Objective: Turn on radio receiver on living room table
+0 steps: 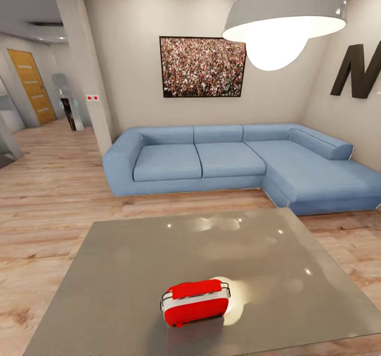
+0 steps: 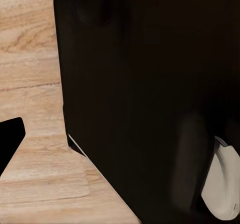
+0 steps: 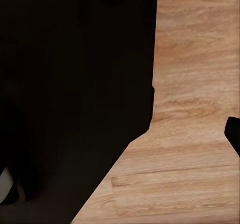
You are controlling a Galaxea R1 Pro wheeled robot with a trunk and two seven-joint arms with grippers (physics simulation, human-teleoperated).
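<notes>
The radio receiver (image 1: pixel 195 301) is seen in the head view lying on the table (image 1: pixel 121 271), near the table's front edge and a little left of its middle. It is a small red rounded box with a white band around its middle and a thin dark wire loop at each end. A bright round reflection of the ceiling lamp (image 1: pixel 280 19) is cast on the glossy grey top just beside the radio, on its right and behind it. No arm or gripper is seen near the radio in this view, so its place relative to either hand cannot be given.

Beyond the table, across a strip of light wood floor (image 1: pixel 53 186), a blue corner sofa (image 1: pixel 227 160) is set against the off-white walls, and a framed crowd picture (image 1: pixel 202 67) is hung above it. A large dark letter (image 1: pixel 360 72) is fixed on the right wall. At far left, past a pillar (image 1: pixel 84 59), an orange-brown door (image 1: pixel 33 86) is seen down a hallway.

In the left wrist view a large black body of the robot (image 2: pixel 150 94) is seen close up over the plank floor, with a pale rounded part (image 2: pixel 222 186) at one corner — only a dark tip (image 2: pixel 10 139) is seen at the frame edge. The right wrist view is much the same: black bulk (image 3: pixel 70 84), wood floor, a dark tip (image 3: pixel 234 131) at the edge. Whether either gripper is spread or closed cannot be told.
</notes>
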